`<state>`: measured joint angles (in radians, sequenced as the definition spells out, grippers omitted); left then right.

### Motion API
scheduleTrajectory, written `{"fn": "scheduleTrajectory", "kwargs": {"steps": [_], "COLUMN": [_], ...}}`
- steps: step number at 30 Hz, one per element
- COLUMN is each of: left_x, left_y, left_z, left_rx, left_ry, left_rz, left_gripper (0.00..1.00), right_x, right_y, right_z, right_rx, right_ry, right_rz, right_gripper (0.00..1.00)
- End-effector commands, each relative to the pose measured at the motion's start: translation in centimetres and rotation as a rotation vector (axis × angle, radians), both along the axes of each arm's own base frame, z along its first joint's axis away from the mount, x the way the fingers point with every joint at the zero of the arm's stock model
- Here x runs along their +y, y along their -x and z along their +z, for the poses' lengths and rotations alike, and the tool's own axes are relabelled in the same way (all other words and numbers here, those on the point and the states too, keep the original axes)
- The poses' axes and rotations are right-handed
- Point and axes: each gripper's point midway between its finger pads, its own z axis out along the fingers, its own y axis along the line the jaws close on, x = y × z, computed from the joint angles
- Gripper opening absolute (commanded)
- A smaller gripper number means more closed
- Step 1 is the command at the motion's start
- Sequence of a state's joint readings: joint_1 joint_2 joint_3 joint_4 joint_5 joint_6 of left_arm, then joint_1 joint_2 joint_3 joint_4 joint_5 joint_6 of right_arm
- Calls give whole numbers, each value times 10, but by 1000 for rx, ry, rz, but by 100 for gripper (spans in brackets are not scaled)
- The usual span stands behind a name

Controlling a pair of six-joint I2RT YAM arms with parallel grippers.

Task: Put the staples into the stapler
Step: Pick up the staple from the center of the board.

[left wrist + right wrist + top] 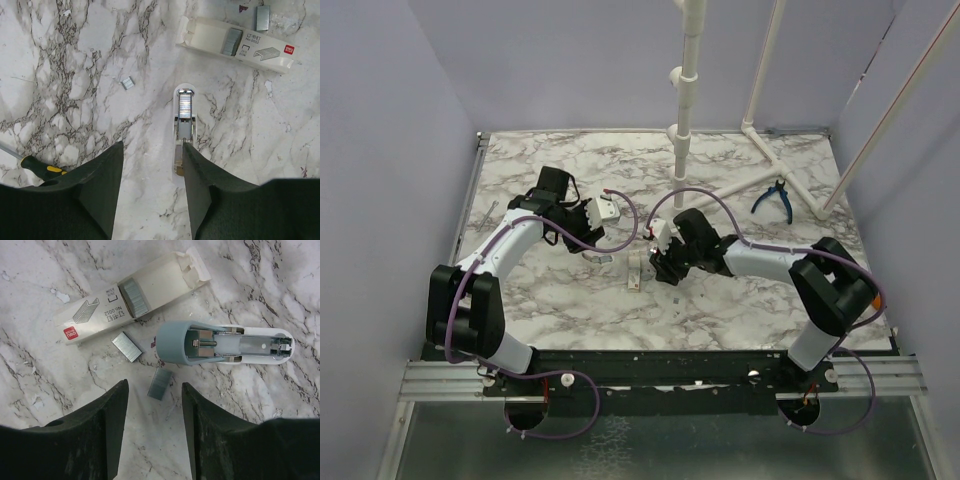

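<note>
stapler (pixel 225 342) open at counter (pixel 260 430) centre, channel looks empty. staples (pixel 126 346) loose beside it, none picked. left end effector (pixel 152 144) and right end effector (pixel 153 385) both spread, empty. loading not started.

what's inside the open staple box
A grey block of staples sits in the open part of the staple box; anything deeper under its printed sleeve is hidden.

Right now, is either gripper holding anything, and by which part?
Nothing is held: the left gripper and the right gripper are both open; the stapler and staples lie ungripped.
</note>
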<state>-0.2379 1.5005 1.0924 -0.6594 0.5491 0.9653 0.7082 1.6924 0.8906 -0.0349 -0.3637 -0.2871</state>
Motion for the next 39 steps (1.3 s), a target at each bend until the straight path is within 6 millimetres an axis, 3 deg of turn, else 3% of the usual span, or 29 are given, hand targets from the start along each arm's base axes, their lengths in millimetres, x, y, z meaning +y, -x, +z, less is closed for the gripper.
{"fn": "scheduleTrajectory", "kwargs": {"steps": [1,7,10,16,20,24,31,35,39], "left_x": [-8,-9,-9,-13,-18,-23,-41,-52,-68], "left_y": [-4,-4,-4,-8,-13,-22,-21,-26,-18], "left_z": [16,20,21,25,26,19,7,10,13], "left_rx": [-38,-48,-52,-53,-28,44,142,175,217], "left_ry": [36,42,44,63,85,109,223,313,356], "left_rz": [-25,-32,-34,-38,-23,29,81,162,176], "left_gripper": [52,52,52,52,50,41,38,35,33], "right_x": [-4,-7,-7,-10,-12,-11,-15,-29,-50], "right_y": [-7,-6,-5,-5,-4,0,2,-1,-10], "right_z": [-12,-22,-21,-20,-15,-6,17,25,40], "right_rx": [-19,-4,-4,-5,-26,-60,-55,-28,-38], "right_ry": [54,86,89,106,112,93,-8,-50,-69], "right_rz": [-52,-53,-51,-51,-27,36,97,89,61], "right_gripper": [50,44,42,27,25,23,20,20,20]}}
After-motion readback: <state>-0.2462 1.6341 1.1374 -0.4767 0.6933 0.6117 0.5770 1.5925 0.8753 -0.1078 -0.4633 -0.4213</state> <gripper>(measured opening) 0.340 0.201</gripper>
